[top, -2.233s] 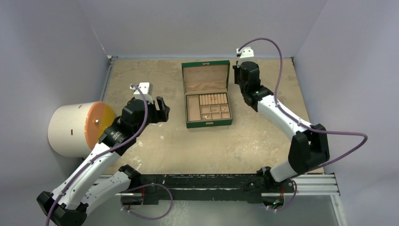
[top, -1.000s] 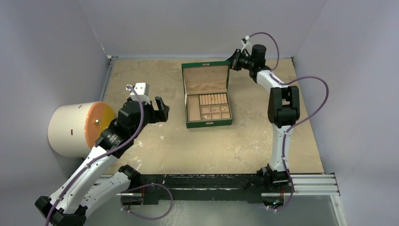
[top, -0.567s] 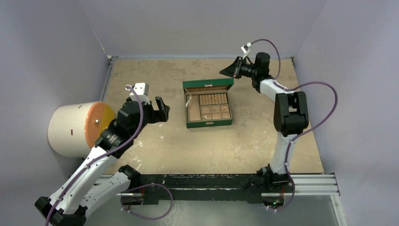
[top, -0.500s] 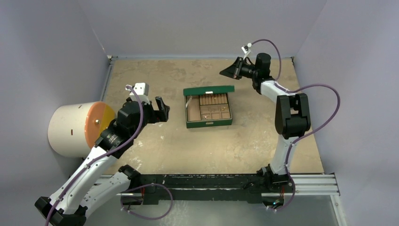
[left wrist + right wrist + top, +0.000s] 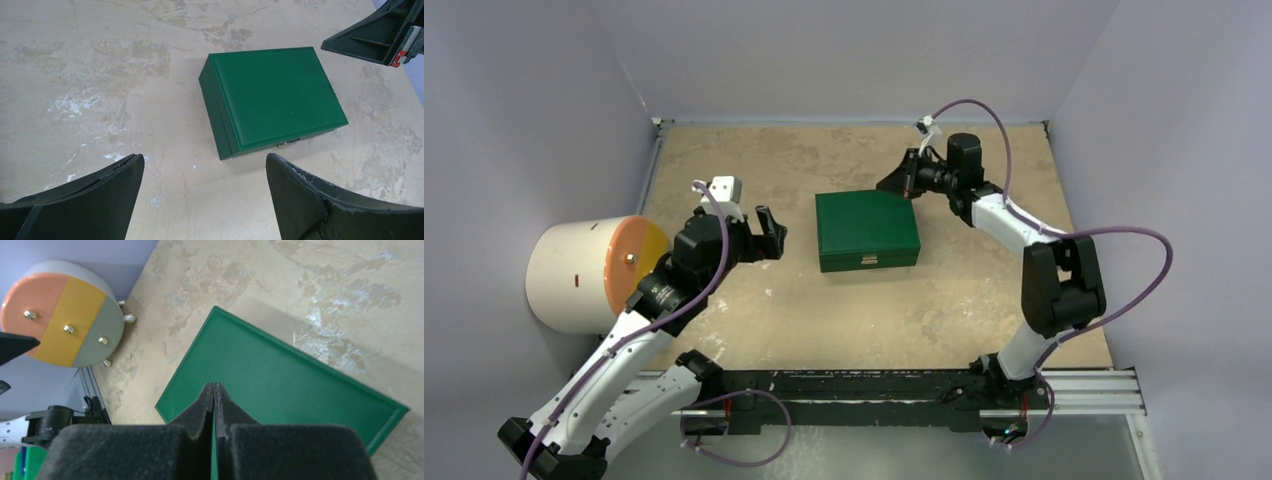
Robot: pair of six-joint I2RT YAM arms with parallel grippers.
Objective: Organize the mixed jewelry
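Mottled tan tabletop, closed green box at centre, left gripper wide open centre left, right gripper pinched shut by box's upper right corner

Robotics lab cell here: plain lilac partition walls box in a mottled tan tabletop, black-and-silver metal mounting rail up front.
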